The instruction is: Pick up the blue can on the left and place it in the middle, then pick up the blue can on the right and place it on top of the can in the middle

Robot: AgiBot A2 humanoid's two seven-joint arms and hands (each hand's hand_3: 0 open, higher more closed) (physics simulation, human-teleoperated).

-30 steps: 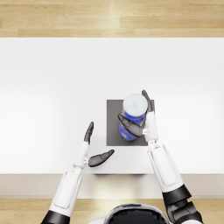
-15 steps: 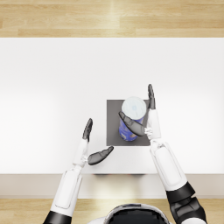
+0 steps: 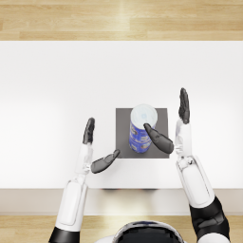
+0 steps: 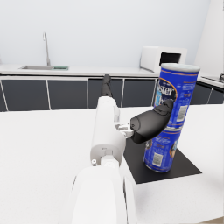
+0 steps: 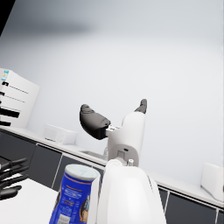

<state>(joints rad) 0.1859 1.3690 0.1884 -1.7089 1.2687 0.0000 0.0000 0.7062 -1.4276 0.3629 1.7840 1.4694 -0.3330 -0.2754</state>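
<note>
The head view looks steeply down from above onto the white table (image 3: 57,85), with both arms entering from the bottom edge. The left wrist view looks along its forearm, low and close, level across the table toward the kitchen counter (image 4: 65,70). The right wrist view sits higher and tilts upward, mostly facing a wall, so its bearing is perhaps less sure. All three views share the stacked cans (image 3: 141,130).
</note>
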